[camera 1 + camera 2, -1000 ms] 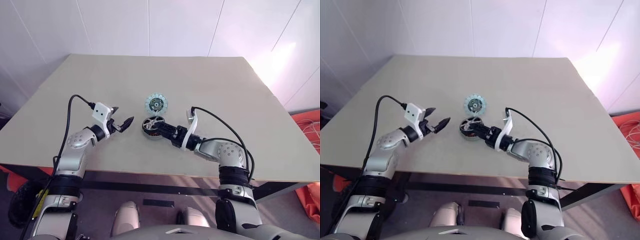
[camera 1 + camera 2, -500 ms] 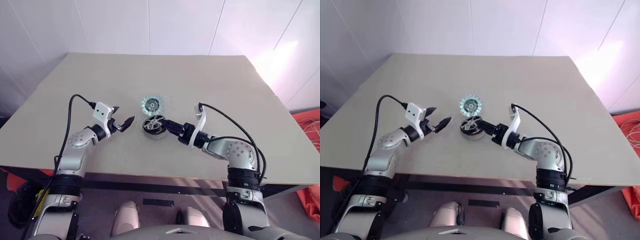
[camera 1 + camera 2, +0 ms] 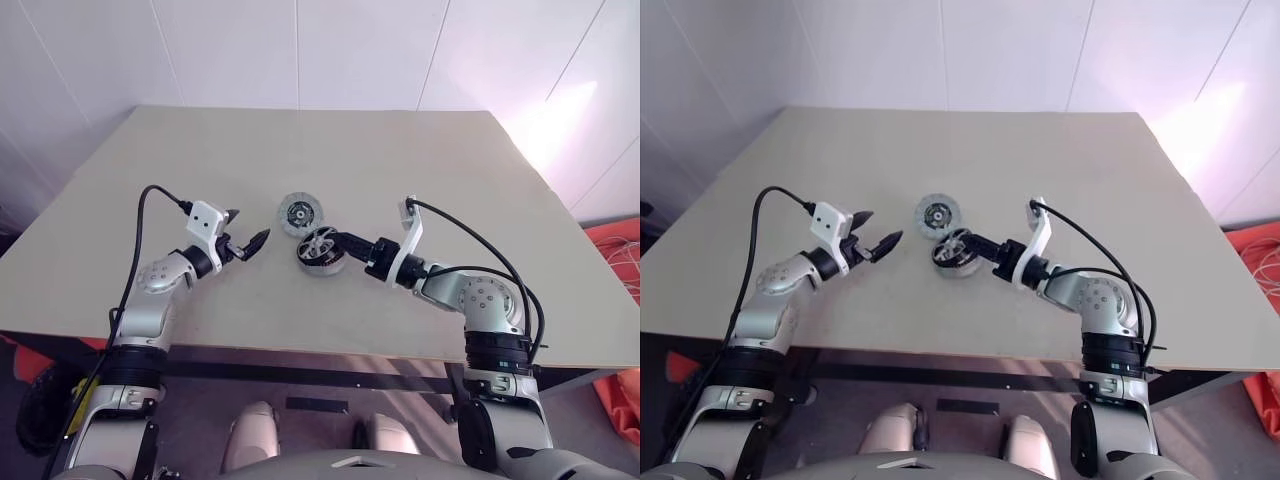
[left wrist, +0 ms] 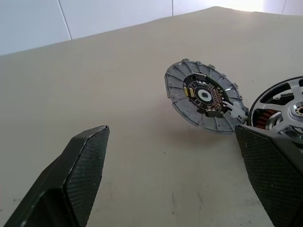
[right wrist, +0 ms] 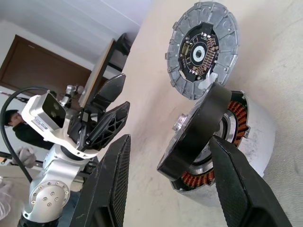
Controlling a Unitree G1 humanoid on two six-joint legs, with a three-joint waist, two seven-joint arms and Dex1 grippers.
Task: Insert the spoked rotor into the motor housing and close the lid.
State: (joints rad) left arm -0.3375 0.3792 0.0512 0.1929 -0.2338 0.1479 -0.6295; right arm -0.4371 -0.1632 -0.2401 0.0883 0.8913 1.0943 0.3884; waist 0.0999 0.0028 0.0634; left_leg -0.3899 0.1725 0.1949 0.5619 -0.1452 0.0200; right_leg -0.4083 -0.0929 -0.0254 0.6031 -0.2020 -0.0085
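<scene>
Flat spoked rotor [image 5: 199,130] tilted on copper-wound motor housing [image 5: 239,156] — ribbed lid [image 3: 300,214] beside

Head pair high above, wrist cameras low and close

Both eye views look forward and down over the beige worktop [image 3: 420,170]; each wrist view sits near its surface, sharing the round grey segmented lid [image 4: 204,97] and squat light-grey motor housing [image 5: 236,142].

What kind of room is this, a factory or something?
More likely a test lab or workshop: a bare beige table against plain white walls, holding only motor parts, a motor housing and its lid.
</scene>
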